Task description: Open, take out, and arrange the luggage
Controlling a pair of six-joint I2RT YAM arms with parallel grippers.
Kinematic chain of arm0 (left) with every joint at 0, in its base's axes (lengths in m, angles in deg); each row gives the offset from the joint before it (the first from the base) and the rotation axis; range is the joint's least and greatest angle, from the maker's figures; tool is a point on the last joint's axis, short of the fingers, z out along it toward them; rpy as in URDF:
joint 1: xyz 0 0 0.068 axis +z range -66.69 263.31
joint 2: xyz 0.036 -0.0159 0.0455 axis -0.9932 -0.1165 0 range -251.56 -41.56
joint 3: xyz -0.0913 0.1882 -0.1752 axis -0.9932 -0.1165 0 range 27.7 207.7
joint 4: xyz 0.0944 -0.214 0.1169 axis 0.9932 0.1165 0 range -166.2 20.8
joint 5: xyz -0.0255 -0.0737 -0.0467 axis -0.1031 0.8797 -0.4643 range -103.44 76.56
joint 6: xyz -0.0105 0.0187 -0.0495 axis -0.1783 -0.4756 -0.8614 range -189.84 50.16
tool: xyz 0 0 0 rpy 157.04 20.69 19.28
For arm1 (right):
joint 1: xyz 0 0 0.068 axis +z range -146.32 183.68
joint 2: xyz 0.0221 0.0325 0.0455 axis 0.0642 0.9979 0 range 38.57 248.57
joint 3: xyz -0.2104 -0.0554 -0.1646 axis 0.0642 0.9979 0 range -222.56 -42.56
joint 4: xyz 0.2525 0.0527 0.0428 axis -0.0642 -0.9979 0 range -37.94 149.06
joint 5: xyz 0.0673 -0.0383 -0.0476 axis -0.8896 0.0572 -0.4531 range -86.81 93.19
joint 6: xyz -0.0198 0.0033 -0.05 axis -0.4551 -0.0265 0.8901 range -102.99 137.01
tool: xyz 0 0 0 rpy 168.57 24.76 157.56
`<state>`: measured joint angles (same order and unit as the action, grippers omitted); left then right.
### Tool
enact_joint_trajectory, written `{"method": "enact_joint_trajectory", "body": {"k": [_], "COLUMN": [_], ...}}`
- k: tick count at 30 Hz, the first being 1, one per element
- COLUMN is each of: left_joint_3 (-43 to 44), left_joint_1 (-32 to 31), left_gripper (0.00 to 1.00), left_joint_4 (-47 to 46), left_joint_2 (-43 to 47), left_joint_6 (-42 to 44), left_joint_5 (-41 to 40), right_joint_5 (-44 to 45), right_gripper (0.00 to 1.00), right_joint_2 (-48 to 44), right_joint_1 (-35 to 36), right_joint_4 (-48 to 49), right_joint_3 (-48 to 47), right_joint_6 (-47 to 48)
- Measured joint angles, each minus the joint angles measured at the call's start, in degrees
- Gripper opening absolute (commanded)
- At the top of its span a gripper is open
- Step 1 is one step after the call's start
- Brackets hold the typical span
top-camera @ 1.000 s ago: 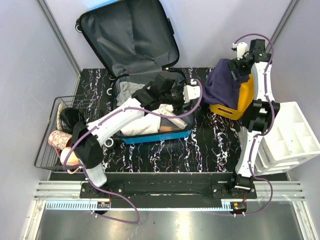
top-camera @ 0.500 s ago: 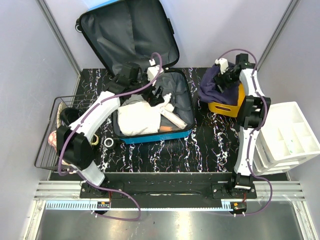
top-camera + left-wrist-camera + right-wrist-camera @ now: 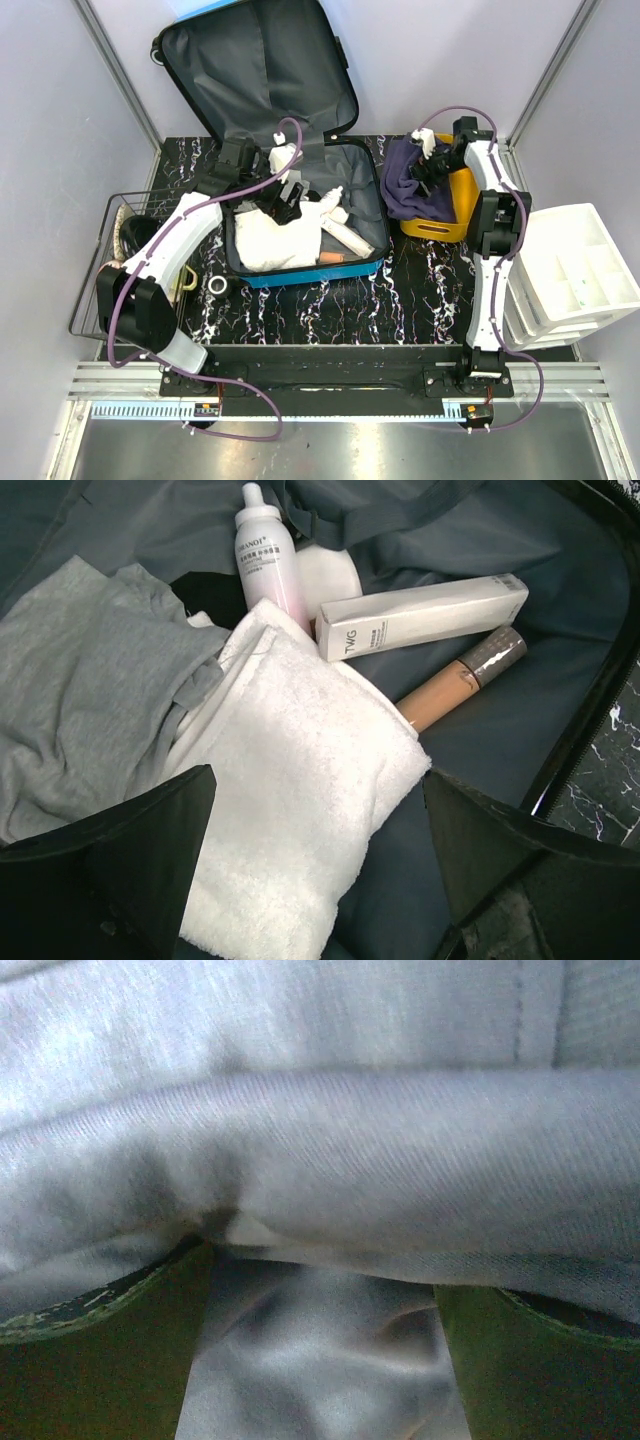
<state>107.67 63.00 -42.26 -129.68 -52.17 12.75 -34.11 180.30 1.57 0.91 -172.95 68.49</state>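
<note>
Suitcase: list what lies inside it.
Inside the suitcase: a white towel, a grey garment beside it, a pink-white bottle, a white box and a tan tube. Anything beneath the towel and garment is covered and cannot be seen.

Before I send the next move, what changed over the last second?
The left hand drew back left across the bright-blue hard-shell suitcase and hangs open above the folded white towel. The right hand swung left and came down onto the dark purple garment in the orange plastic bin; its fingers stand open. The suitcase and white compartment organiser stayed put.
</note>
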Motion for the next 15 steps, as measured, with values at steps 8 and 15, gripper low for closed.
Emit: {"method": "enact_joint_trajectory", "body": {"k": [8,15], "left_joint_3": [-0.6,12.7], "left_joint_1": [0.8,7.7], "left_gripper": [0.88,0.78], "left_joint_4": [1.9,6.6], "left_joint_2": [-1.9,-14.3], "left_joint_6": [2.8,13.1], "left_joint_5": [-1.9,-5.8], "right_joint_5": [-3.5,3.2], "right_gripper": [0.99,1.0], "right_joint_2": [-0.9,-3.8], "right_joint_1": [-3.3,-3.6], "right_joint_4": [-2.0,-3.0], "right_joint_3": [0.6,-5.6], "right_joint_6": [-0.6,-8.9]}}
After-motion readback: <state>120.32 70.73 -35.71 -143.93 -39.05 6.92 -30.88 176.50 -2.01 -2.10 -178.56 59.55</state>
